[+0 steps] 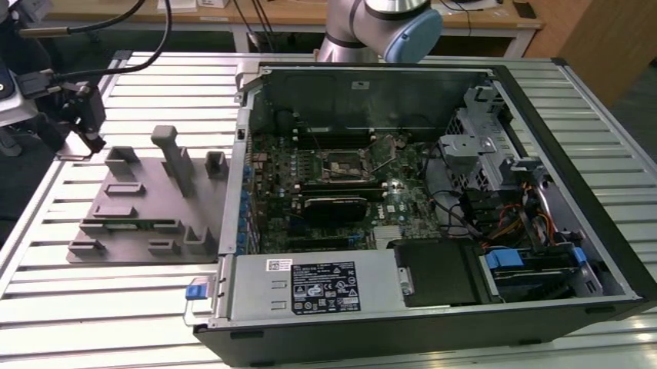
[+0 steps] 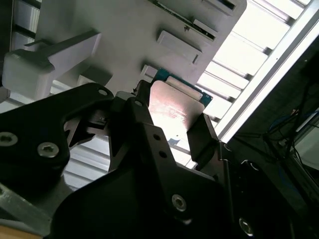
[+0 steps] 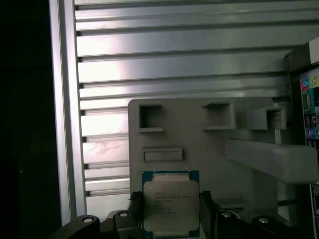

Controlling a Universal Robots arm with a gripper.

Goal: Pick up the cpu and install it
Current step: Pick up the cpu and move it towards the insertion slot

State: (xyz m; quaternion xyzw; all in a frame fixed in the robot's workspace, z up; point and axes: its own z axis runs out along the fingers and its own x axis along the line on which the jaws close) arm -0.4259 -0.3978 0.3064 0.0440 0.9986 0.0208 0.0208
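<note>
Silver top, teal-green rim, fine dark print: that's the cpu (image 3: 171, 199) in my black claw (image 3: 171, 211). Fixture (image 3: 199, 149) plain grey, table (image 3: 174, 64) silver with ribbed stripes. Case (image 1: 431, 330) black, board (image 1: 411, 204) dark green, latch (image 1: 195, 291) blue.

Grey plastic fixture plate (image 1: 144, 207) on slatted metal table (image 1: 103, 307), exterior view's left of open black computer case (image 1: 590, 192); gripper (image 3: 170, 208) clasps square silver cpu (image 3: 170, 198).

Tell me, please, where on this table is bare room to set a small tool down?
Bare table slats lie in front of the grey fixture plate, at the exterior view's lower left, and more beyond it. Inside the open computer case it is crowded with boards and cables.
</note>
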